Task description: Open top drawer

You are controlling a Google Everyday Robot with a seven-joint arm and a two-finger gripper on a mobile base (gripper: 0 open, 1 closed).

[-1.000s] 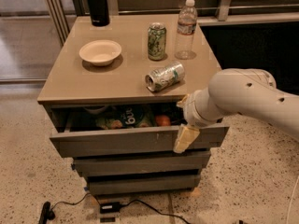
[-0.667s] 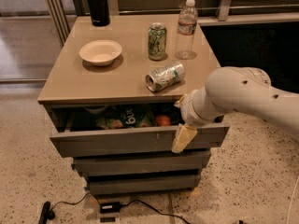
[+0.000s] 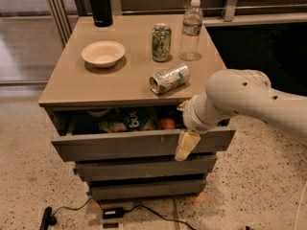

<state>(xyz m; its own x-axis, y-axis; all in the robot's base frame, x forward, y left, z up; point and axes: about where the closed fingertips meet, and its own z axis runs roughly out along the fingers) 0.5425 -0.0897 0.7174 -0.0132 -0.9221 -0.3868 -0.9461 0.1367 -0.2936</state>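
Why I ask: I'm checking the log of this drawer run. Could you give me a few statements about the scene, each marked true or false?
1. The top drawer stands partly out, with items showing inside. True.
2. Both cans on the cabinet top are upright. False: the upright can stands, but the tipped can lies on its side near the front edge.
3. The gripper is at the right part of the top drawer's front. True.
4. The water bottle sits in the bowl. False: it stands on the cabinet top, right of the upright can and well apart from the bowl.
5. The lower drawers are pulled out too. False: both look shut.
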